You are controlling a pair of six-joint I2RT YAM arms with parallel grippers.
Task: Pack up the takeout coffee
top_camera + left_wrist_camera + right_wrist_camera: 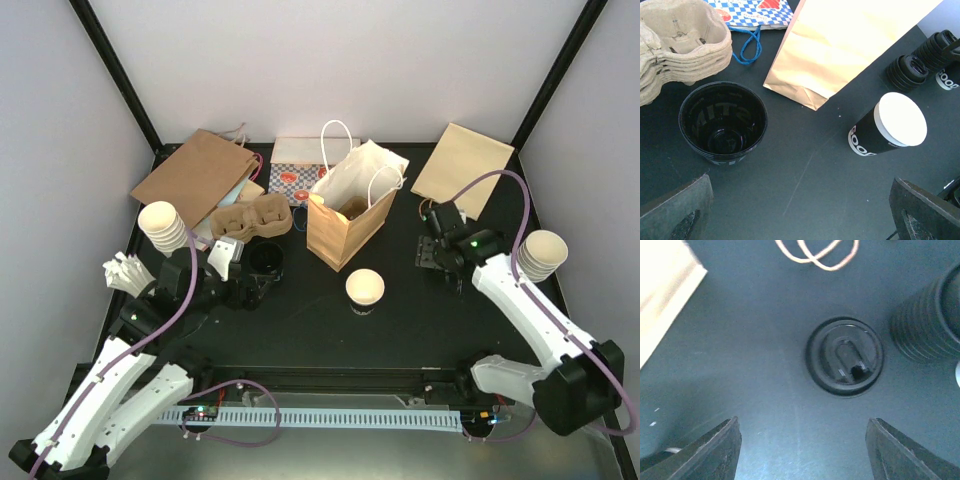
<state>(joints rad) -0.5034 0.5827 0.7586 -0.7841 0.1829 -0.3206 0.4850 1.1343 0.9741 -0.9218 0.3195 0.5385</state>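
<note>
One takeout coffee cup [722,125], black and dark inside, stands empty on the black table by the cardboard trays; it also shows from above [267,260]. My left gripper [800,215] is open and empty just short of it, the cup ahead to its left. A black cup with a white top [890,127] stands to the right, in front of the brown bag [345,225]. My right gripper [802,450] hangs open over bare table, with a single black lid [845,356] lying flat ahead of it. Nothing sits between either pair of fingers.
Stacked cardboard trays [680,45] lie at the back left. A stack of black lids [927,325] stands right of the single lid. Flat paper bags [195,175] lie along the back, and a blue checked bag [755,10]. White cup stacks [545,255] stand beside both arms.
</note>
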